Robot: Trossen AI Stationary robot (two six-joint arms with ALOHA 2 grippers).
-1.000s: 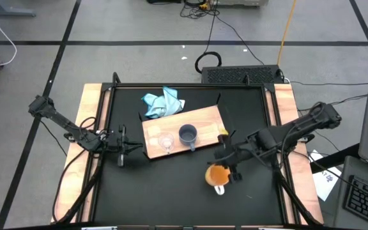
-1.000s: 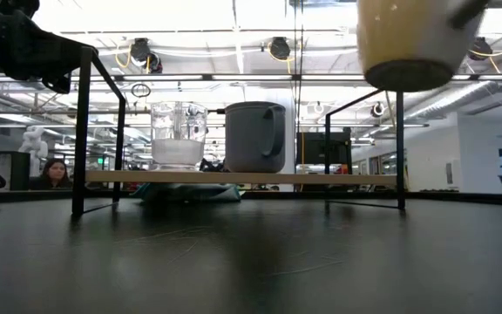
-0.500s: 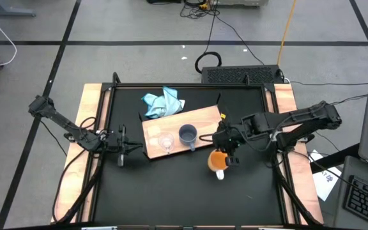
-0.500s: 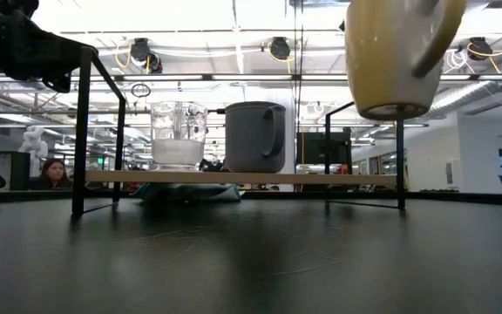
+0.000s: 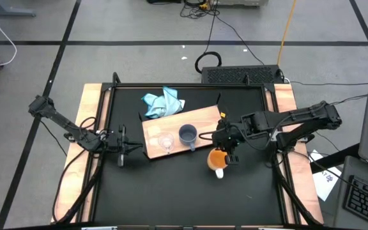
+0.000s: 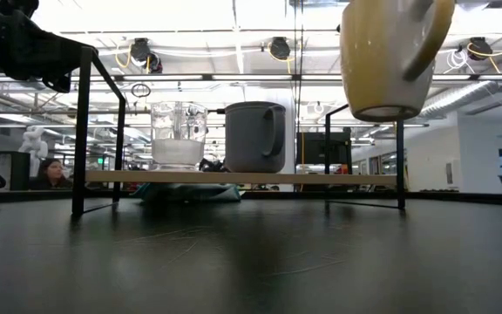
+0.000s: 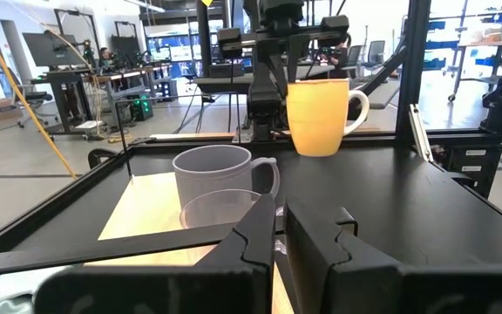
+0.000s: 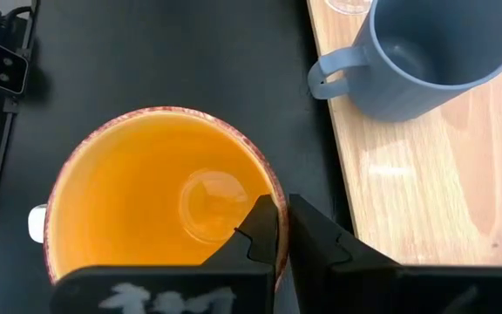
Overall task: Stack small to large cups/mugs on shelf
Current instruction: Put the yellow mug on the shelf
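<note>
Tabletop [image 5: 171, 191] space in front of the shelf [image 5: 203, 121] is wide and black, bordered by a black frame and wooden side strips. At the left side, the left pincer [image 5: 121, 150] waits raised above shelf level beside the left end of the shelf, its two fingers pressed together, the arm stretched in from the left edge.

On the shelf stand the small clear glass cup [image 5: 166, 142] and, just to its right, the grey-blue mug [image 5: 188, 135], close together but apart, the mug's handle toward the front edge. Behind the shelf's left part lies a light blue cloth [image 5: 163, 103]. The right part of the board is bare.

At the right, the right arm reaches in from the right edge, bent at the elbow, and the right pincer [image 5: 227, 153] is pinching the rim of the orange mug [image 5: 216, 160]. The mug hangs upright in the air, well above the tabletop, just off the shelf's front right corner, its handle turned away from the shelf. In the low view its base [image 6: 383, 112] is above the shelf level.

Compared with one second ago, the orange mug has come closer to the shelf and lower; the left arm and both cups are unchanged.
</note>
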